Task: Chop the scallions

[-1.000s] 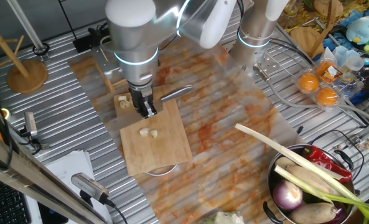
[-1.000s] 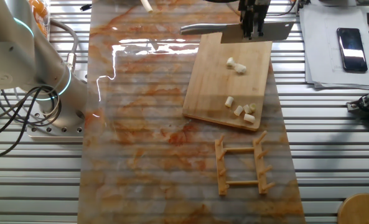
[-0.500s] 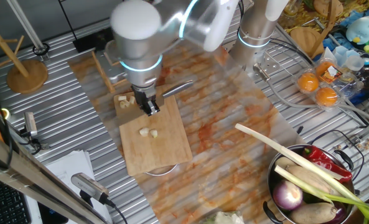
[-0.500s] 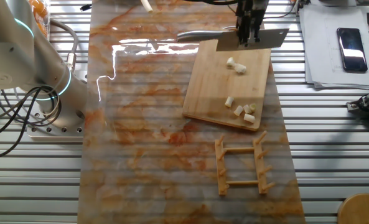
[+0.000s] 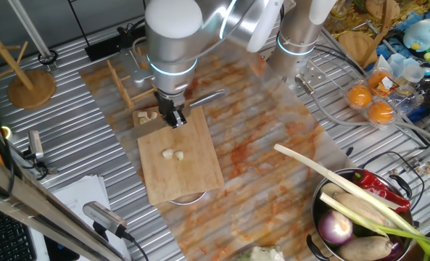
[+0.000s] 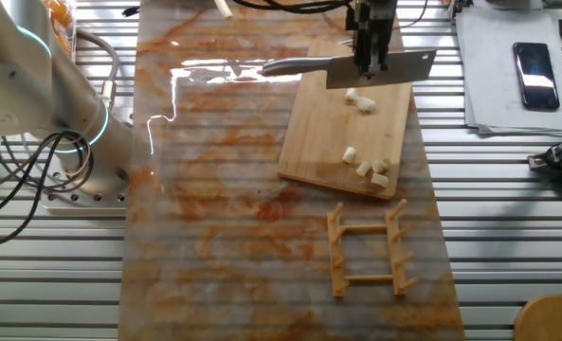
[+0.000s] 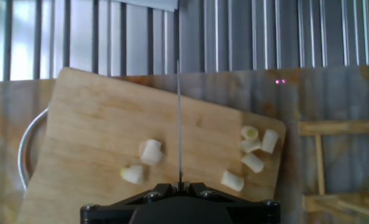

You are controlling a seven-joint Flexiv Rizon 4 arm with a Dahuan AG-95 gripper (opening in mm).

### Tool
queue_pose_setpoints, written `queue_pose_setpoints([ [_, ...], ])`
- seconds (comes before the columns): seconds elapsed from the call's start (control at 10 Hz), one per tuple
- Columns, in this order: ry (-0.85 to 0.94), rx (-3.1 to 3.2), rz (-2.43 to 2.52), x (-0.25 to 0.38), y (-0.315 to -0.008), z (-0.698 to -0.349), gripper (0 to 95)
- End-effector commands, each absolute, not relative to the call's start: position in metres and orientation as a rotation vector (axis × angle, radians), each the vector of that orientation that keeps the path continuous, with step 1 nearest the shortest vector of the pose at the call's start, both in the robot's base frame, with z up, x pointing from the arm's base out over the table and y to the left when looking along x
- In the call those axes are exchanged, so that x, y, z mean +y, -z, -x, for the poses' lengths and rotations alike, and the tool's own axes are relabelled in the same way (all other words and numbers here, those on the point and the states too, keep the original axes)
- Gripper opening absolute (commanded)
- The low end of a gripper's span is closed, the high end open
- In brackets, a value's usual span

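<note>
Claw point(image 7: 178, 185) clamped on knife point(image 6: 375, 68), blade edge-on in hand view, above cutting board point(image 7: 97, 134). Scallions point(image 7: 148, 160): two chunks just left of blade line, five clustered to right near board's corner point(image 7: 254, 152). Blade's long axis roughly across board. Wooden rack point(image 6: 368, 248) beyond board's edge; bare board between clusters.

Open wood in the middle of the cutting board point(image 6: 328, 133), between two scallion pieces point(image 6: 361, 100) near the knife point(image 6: 375, 68) and a bunch of five point(image 6: 368, 166) at the far corner. Wooden rack point(image 6: 368, 248) just past that corner, blocking that side. Bare orange mat point(image 6: 224, 180) wide open on the other side. Metal bowl point(image 5: 323, 210) of vegetables and a long leek point(image 5: 331, 181) well away from the board
</note>
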State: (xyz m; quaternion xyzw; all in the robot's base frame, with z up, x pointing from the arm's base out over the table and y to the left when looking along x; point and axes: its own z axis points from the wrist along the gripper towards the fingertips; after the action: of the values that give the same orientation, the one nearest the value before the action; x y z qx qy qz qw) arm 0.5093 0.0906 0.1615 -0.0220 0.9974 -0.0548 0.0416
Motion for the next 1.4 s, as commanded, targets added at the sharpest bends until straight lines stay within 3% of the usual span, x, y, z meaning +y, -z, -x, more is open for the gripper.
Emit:
queue_pose_setpoints([
  [0.1, 0.193, 3.063, 0.17, 0.0949, -0.1683, -0.5116, 0.0],
  [1.0, 0.191, 3.099, 0.139, 0.0982, -0.1654, -0.5206, 0.0],
  [1.3, -0.06, 3.068, -0.083, 0.0982, -0.1654, -0.5206, 0.0],
  [1.4, -0.063, 3.071, -0.162, 0.0982, -0.1654, -0.5206, 0.0],
])
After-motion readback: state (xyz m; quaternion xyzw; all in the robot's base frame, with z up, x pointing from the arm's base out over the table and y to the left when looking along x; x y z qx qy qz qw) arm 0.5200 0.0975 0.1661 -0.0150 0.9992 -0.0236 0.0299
